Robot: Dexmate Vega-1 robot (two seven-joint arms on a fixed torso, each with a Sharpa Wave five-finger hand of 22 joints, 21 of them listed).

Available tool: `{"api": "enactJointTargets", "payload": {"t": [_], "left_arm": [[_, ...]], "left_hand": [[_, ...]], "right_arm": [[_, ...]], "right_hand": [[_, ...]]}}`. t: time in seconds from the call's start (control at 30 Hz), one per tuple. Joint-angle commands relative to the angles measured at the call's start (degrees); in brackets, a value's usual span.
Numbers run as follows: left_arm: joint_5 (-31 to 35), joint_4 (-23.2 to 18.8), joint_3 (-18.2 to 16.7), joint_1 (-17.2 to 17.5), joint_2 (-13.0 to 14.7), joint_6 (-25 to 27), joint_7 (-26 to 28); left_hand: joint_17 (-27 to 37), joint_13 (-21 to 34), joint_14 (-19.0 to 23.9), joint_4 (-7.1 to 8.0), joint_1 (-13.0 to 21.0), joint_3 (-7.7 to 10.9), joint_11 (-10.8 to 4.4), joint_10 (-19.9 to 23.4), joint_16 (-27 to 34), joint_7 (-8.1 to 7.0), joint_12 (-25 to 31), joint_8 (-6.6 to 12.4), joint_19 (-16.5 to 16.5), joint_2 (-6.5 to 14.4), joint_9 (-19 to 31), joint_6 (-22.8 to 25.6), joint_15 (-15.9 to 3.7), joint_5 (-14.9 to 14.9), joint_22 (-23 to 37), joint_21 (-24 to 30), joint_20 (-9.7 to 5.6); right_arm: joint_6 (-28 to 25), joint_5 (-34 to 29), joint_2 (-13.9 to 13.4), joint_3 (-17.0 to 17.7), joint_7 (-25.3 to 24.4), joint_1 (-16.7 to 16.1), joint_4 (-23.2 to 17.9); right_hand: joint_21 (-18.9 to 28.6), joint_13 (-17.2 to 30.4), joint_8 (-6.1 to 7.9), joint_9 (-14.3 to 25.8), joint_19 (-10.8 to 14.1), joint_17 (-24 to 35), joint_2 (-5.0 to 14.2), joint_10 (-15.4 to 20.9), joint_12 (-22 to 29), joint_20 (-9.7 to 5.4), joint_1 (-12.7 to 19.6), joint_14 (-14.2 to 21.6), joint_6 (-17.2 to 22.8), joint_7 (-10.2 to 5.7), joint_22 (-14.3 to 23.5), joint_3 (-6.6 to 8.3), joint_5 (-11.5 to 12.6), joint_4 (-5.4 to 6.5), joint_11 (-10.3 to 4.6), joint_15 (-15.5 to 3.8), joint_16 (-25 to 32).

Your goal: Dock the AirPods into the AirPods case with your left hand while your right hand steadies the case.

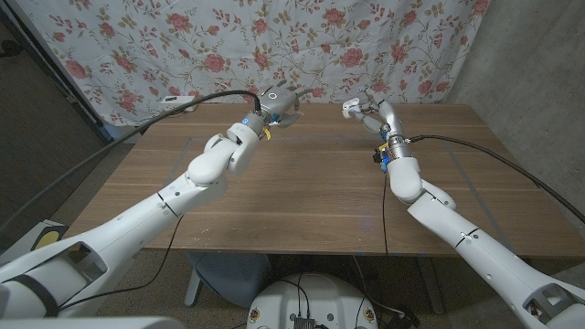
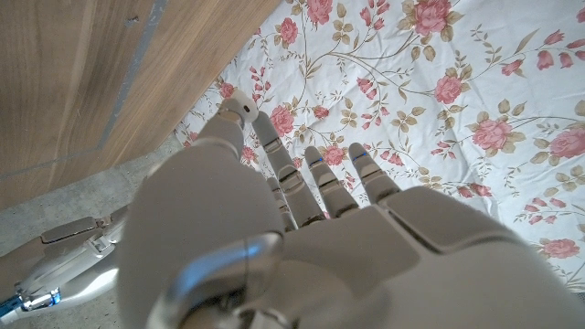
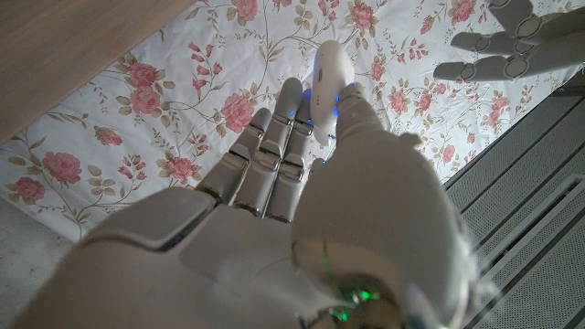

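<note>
The head camera looks down from high up over the wooden desk (image 1: 302,183) toward the far flowered cloth (image 1: 274,46), with both arms reaching away from it. The left wrist camera sits very close behind the left hand (image 2: 302,238) and faces that same cloth. The right wrist camera sits very close behind the right hand (image 3: 302,210), also facing the cloth.
</note>
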Motion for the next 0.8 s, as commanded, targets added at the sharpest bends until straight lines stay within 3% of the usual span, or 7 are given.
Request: {"api": "enactJointTargets", "payload": {"t": [0.03, 0.8], "left_arm": [[-0.2, 0.2, 0.0, -1.4, 0.4, -2.4, 0.7], [-0.9, 1.9, 0.2, -4.5, 0.4, -8.0, 1.4]], "left_hand": [[0.1, 0.3, 1.6, 0.07, 0.7, -0.29, 0.09, 0.5, 0.4, -0.06, 0.5, -0.16, 0.4, 0.0, 0.3, 0.4, -1.53, 0.1, 0.0, 0.3, -0.21], [0.2, 0.2, 1.6, 0.11, 1.3, -0.54, 0.08, 0.5, 0.4, -0.18, 0.4, -0.29, 0.4, 0.2, 0.3, 0.4, -1.65, 0.2, 0.0, 0.2, -0.38]], "right_arm": [[0.4, -0.8, -0.9, -0.8, 1.9, -0.3, -0.7], [2.5, -2.4, -1.3, -2.5, 4.9, 1.0, -0.3]], "right_hand": [[-0.1, 0.5, -0.09, 0.2, 0.0, 0.1, 0.4, 8.2, 0.8, 0.35, 0.2, 0.4, -0.5, 0.01, 0.2, 0.03, 0.2, -0.36, -7.48, -8.53, -0.2], [-0.4, 0.5, -0.09, 0.2, -0.4, 0.2, 0.38, 8.2, 0.8, 0.63, 0.2, 0.4, -1.4, 0.08, 0.2, 0.03, 0.2, -0.35, -7.48, -8.53, -0.4]]}}
